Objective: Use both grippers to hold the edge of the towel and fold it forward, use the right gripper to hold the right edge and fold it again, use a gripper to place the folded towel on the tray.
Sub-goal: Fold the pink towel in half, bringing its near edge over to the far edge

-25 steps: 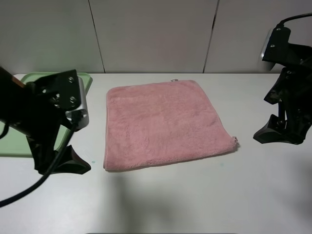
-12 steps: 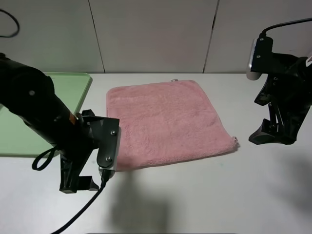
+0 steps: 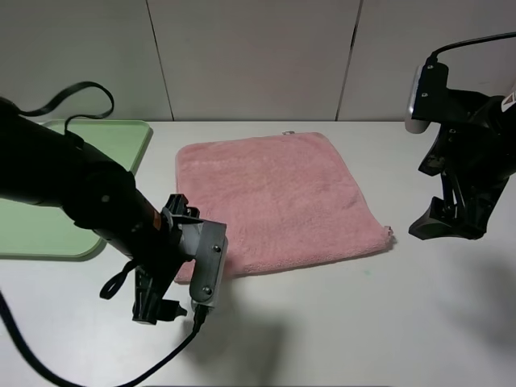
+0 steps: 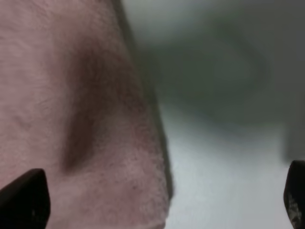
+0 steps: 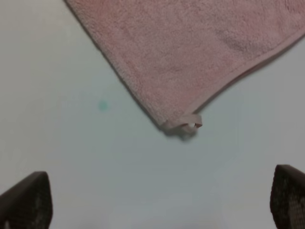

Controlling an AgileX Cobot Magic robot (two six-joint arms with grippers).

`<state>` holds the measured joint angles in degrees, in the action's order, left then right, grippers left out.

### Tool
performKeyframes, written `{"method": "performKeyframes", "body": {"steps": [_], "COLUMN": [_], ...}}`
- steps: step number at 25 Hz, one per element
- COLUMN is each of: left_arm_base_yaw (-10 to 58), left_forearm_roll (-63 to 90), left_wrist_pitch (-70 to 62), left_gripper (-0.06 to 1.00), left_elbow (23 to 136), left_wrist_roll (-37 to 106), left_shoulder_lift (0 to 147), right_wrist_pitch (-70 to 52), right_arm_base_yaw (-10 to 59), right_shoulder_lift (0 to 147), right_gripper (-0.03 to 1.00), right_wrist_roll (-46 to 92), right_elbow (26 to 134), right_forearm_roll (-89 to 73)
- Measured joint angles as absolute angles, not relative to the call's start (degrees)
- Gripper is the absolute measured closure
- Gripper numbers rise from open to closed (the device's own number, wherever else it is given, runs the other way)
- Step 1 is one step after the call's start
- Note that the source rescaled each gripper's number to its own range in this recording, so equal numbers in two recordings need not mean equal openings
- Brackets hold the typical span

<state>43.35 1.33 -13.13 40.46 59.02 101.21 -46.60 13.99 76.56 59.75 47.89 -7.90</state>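
Exterior high view: I see the flat light green plastic tray (image 3: 127, 139) at far left. Next, my left gripper (image 3: 157, 309), jaws spread wide, sits at the near left corner of the square fluffy pink towel (image 3: 274, 201), which lies flat on the white table (image 3: 363, 322). My right gripper (image 3: 447, 222), jaws equally far apart, hangs just beyond the towel's near right corner.

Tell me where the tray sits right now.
In the exterior high view the tray lies far left, apart from the towel to its right, partly hidden by the left arm.
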Motion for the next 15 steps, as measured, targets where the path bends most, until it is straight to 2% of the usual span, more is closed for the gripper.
{"method": "performKeyframes", "body": {"steps": [15], "left_arm_base_yaw": [43.4], "left_forearm_roll": [2.7], "left_wrist_pitch": [-11.4], "left_gripper": [-0.02], "left_elbow": [41.9], "left_wrist_roll": [58.8], "left_shoulder_lift": [107.6], "right_wrist_pitch": [-45.6], "right_arm_base_yaw": [14.0], "right_shoulder_lift": [76.6], "right_gripper": [-0.03], "right_wrist_roll": [59.9], "right_elbow": [47.9], "right_forearm_roll": [-8.1]}}
